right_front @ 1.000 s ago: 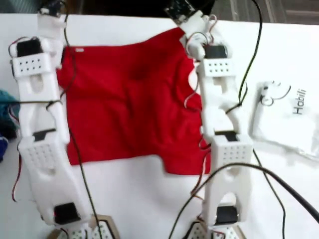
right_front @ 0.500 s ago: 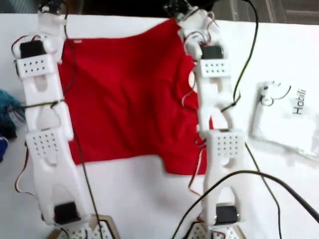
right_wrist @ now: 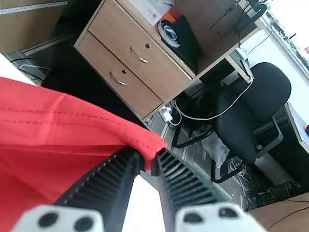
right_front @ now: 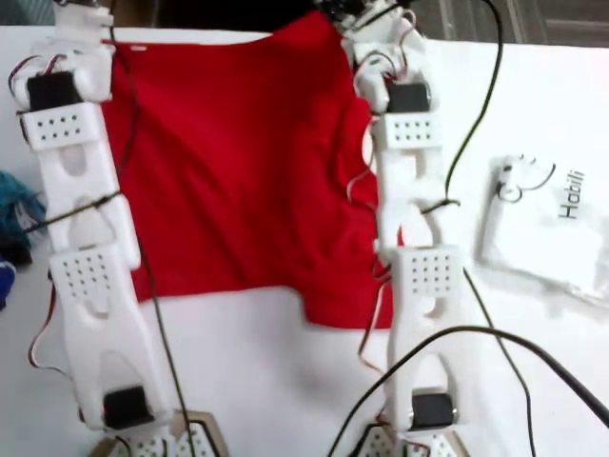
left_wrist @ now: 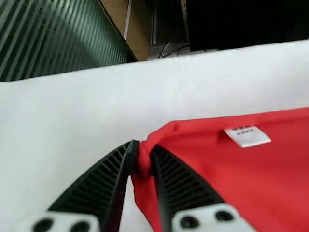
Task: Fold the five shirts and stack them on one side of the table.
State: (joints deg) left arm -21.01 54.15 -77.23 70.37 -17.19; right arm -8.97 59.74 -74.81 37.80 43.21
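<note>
A red shirt [right_front: 233, 171] lies spread over the middle of the white table [right_front: 257, 381], between the two white arms. Its far edge is stretched between both grippers at the table's back. My left gripper [left_wrist: 143, 155] is shut on the shirt's [left_wrist: 231, 183] corner beside a small white label [left_wrist: 247, 136]. My right gripper [right_wrist: 148, 159] is shut on the hem of the shirt [right_wrist: 53, 145], lifted past the table's far edge. A folded white shirt [right_front: 547, 228] lies on the table's right side.
A bundle of blue and teal cloth [right_front: 11, 224] sits at the table's left edge. Black cables [right_front: 485, 333] run across the front right. Behind the table are a wooden drawer cabinet [right_wrist: 130, 58] and a black office chair [right_wrist: 251, 111].
Both arms have moved toward the far edge of the table, dragging the red shirt's top edge back and pulling the cloth flatter. The near hem has shifted away from the front.
</note>
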